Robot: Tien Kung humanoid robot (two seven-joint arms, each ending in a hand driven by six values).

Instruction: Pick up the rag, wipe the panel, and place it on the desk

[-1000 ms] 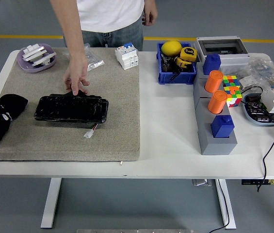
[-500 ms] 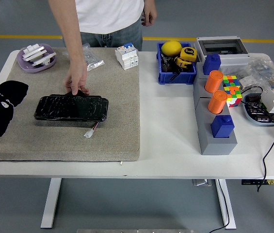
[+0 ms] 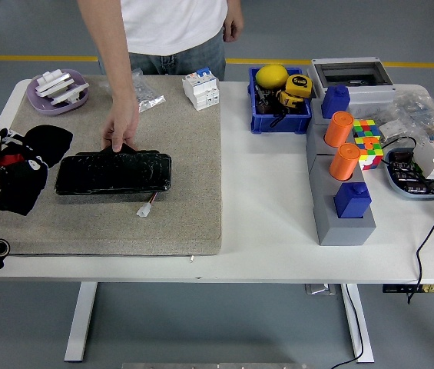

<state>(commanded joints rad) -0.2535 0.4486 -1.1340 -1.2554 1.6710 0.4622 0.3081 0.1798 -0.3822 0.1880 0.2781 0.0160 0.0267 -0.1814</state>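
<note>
While the left hand (image 3: 5, 173) clutches the black rag (image 3: 36, 165) just beside the panel (image 3: 113, 173), wiping and setting it down remain.

Workshop: circuit breakers (image 3: 201, 87), tape measure (image 3: 296, 87), yellow floor line (image 3: 40, 58).

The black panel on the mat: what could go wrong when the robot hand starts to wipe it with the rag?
1. A person's hand presses the far edge of the panel; the left robot hand, holding the black rag, is right beside the panel and could bump those fingers.
2. A small white connector on wires sticks out at the panel's near edge; the rag might catch it.
3. If the person lets go, the panel may slide on the mat.
</note>
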